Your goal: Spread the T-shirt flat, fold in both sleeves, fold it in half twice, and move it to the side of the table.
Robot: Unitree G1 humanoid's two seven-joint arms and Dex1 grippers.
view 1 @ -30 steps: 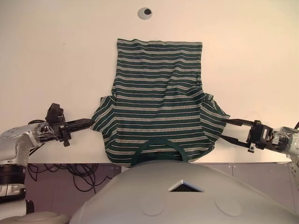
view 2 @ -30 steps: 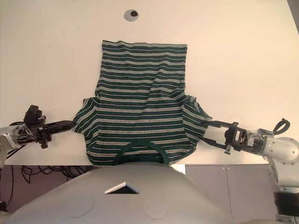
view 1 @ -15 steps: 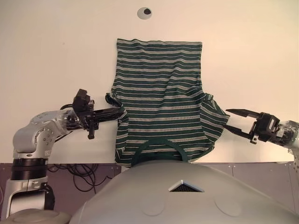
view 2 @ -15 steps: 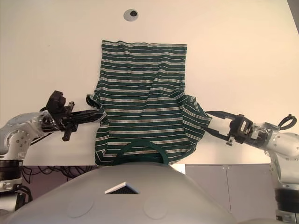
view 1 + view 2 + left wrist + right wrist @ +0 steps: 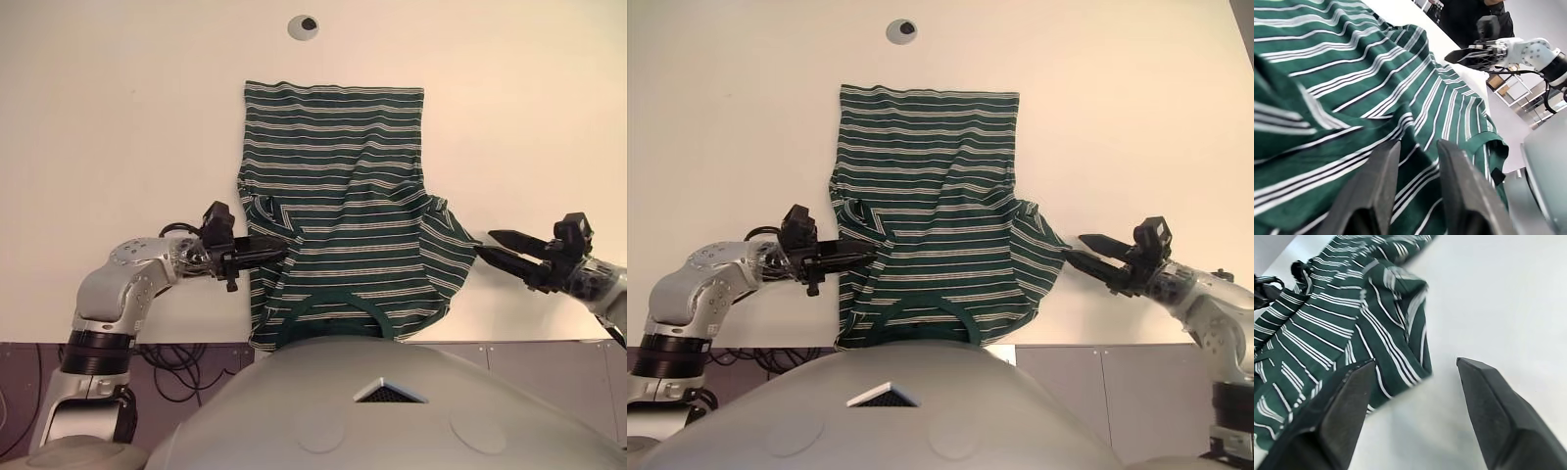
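Note:
A dark green T-shirt (image 5: 338, 147) with white stripes lies on the white table (image 5: 118, 117), collar toward me and hem at the far side. Its left sleeve (image 5: 263, 220) is folded inward over the body. My left gripper (image 5: 282, 248) rests on top of that fold, opening to let go of the sleeve cloth; in the left wrist view its fingers (image 5: 1383, 166) stand apart around a ridge of striped fabric. The right sleeve (image 5: 449, 240) still sticks out sideways. My right gripper (image 5: 482, 242) stands open just outside it, with the sleeve's edge (image 5: 1400, 340) ahead of the spread fingers.
A round grommet hole (image 5: 304, 26) sits in the table beyond the hem. The table's front edge (image 5: 147, 341) runs just below the collar, with cables (image 5: 167, 357) hanging under it at the left. Bare tabletop stretches to both sides of the shirt.
My left gripper has carried the left sleeve rightward, from lying out flat to folded over the shirt's body. The right gripper has lifted and drawn back slightly from the right sleeve, staying open.

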